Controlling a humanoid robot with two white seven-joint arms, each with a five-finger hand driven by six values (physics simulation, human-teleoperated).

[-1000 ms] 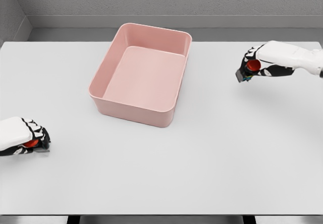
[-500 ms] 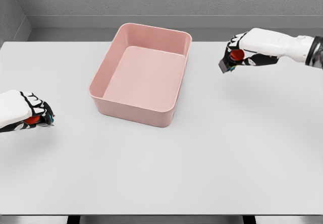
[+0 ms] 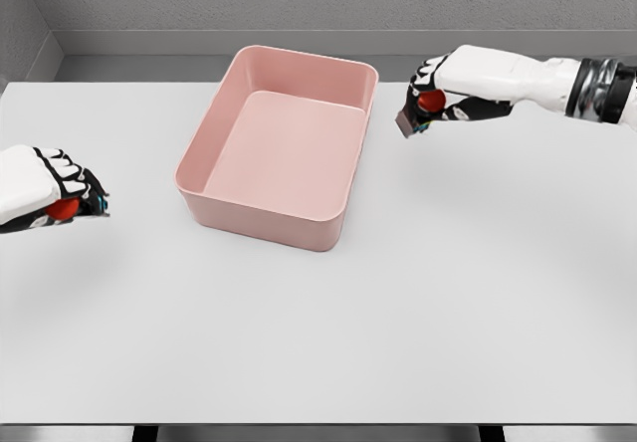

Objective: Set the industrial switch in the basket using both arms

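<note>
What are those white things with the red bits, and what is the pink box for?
Those are a robot's two hands, drawn by a computer, not filmed. The picture comes from a camera on the robot's head, looking down at a white table. The left hand and the right hand each hold a small switch with a red button: one on the left, one on the right. Both switches are lifted off the table. The pink box is a basket with nothing in it. The right hand is just beside its rim; the left is farther away.
</note>
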